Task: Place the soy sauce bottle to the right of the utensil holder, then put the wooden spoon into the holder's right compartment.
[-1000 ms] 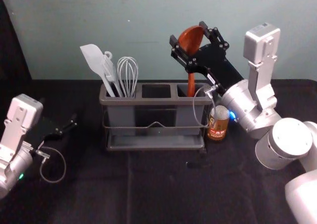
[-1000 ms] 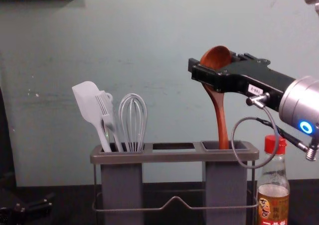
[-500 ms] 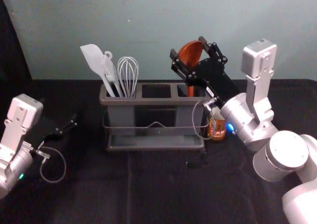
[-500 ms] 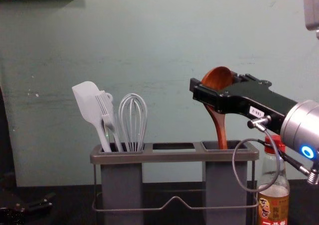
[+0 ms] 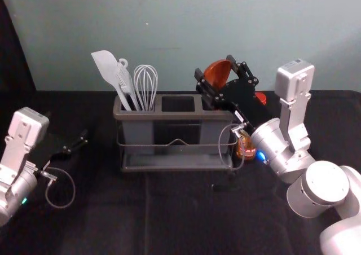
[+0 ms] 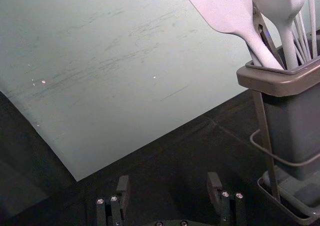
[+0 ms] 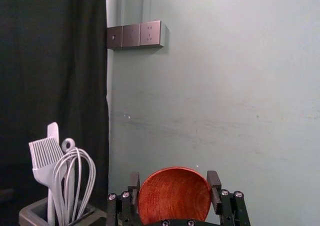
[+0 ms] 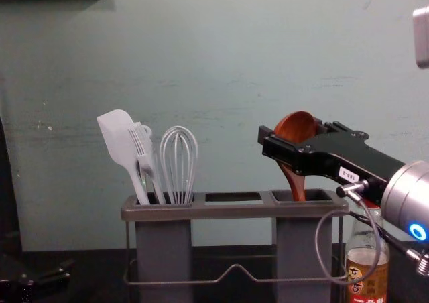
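Note:
My right gripper (image 5: 214, 66) is shut on the bowl of the wooden spoon (image 5: 218, 75) above the holder's right compartment. In the chest view the spoon (image 8: 295, 127) hangs bowl up, its handle's lower end inside that compartment of the utensil holder (image 8: 234, 211). In the right wrist view the spoon's bowl (image 7: 174, 196) sits between the fingers of my right gripper (image 7: 174, 180). The soy sauce bottle (image 8: 367, 273) stands upright just right of the holder, partly behind the right arm's cable. My left gripper (image 5: 76, 142) is parked at the left; the left wrist view shows this gripper (image 6: 169, 182) open and empty.
A white spatula (image 8: 120, 139), a brush (image 8: 144, 152) and a whisk (image 8: 179, 162) stand in the holder's left compartment. Behind the dark table (image 5: 180, 221) rises a plain wall (image 8: 221, 62), with sockets (image 7: 132, 35) mounted on it.
The right gripper has come down with the spoon, and more of the handle is now inside the right compartment. The left arm, the holder and the bottle have stayed still.

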Controlling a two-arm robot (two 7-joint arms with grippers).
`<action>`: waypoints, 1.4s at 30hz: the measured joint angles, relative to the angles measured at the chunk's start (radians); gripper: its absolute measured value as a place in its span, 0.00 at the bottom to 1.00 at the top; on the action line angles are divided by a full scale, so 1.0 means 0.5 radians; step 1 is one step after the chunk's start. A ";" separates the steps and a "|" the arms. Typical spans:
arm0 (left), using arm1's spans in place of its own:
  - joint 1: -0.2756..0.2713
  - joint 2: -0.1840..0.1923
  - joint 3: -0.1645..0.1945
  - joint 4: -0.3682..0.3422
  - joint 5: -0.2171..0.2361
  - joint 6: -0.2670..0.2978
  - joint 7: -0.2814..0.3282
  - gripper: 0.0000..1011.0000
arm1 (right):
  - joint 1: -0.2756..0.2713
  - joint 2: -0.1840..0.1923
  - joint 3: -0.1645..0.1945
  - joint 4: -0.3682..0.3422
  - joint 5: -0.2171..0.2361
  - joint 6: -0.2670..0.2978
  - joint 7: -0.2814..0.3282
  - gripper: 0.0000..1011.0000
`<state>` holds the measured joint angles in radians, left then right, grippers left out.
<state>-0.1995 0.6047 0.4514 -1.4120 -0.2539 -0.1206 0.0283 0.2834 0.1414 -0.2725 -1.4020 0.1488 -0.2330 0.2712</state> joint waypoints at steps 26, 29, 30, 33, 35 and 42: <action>0.000 0.000 0.000 0.000 0.000 0.000 0.000 1.00 | -0.052 -0.006 0.022 -0.110 0.037 -0.018 0.013 0.99; 0.000 0.000 0.000 0.000 0.000 0.000 0.000 1.00 | -0.075 0.003 0.034 -0.200 0.037 -0.012 -0.002 0.99; 0.000 0.000 0.000 0.000 0.000 0.000 0.000 1.00 | -0.082 0.006 0.038 -0.226 0.037 -0.011 -0.004 0.99; 0.000 0.000 0.000 0.000 0.000 0.000 0.000 1.00 | -0.110 0.020 0.051 -0.320 0.038 -0.004 -0.012 0.99; 0.000 0.000 0.000 0.000 0.000 0.000 0.000 1.00 | -0.131 0.033 0.058 -0.387 0.036 -0.003 -0.018 0.99; 0.000 0.000 0.000 0.000 0.000 0.000 0.000 1.00 | -0.229 0.090 0.126 -0.581 0.015 -0.001 -0.054 0.99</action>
<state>-0.1995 0.6047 0.4514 -1.4119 -0.2539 -0.1205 0.0283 0.1688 0.1861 -0.2093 -1.6926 0.1565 -0.2335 0.2443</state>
